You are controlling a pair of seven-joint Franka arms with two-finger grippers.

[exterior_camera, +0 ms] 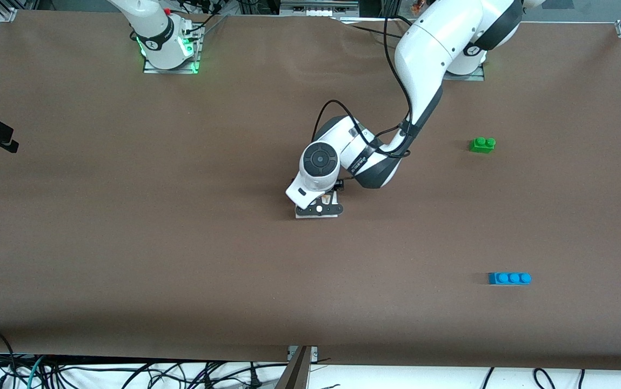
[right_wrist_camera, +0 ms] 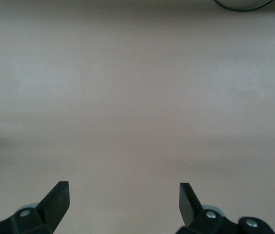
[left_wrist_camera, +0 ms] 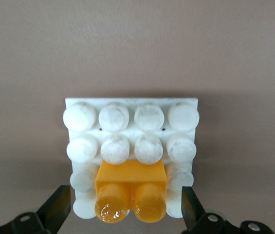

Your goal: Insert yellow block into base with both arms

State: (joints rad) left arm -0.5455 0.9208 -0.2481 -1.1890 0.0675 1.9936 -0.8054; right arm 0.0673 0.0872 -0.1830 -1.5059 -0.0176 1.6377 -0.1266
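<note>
Yellow block [left_wrist_camera: 131, 187] seated on the white base [left_wrist_camera: 131, 122] at mid-desk, in the stud rows nearest the left end effector [left_wrist_camera: 125, 209], whose fingers [left_wrist_camera: 57, 204] stand released either side of the block, touching nothing. Right end effector [right_wrist_camera: 122, 204] also spread, over bare desk [exterior_camera: 126, 243]; that arm waits. The block looks light, rigid and smooth: best gripped across its flat side walls, below the studs. Green brick [exterior_camera: 482, 145] and blue brick [exterior_camera: 509, 278] lie toward the left arm's end

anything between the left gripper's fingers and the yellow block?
No. In the left wrist view the left gripper is open, with bare gaps either side of the yellow block seated on the base.
</note>
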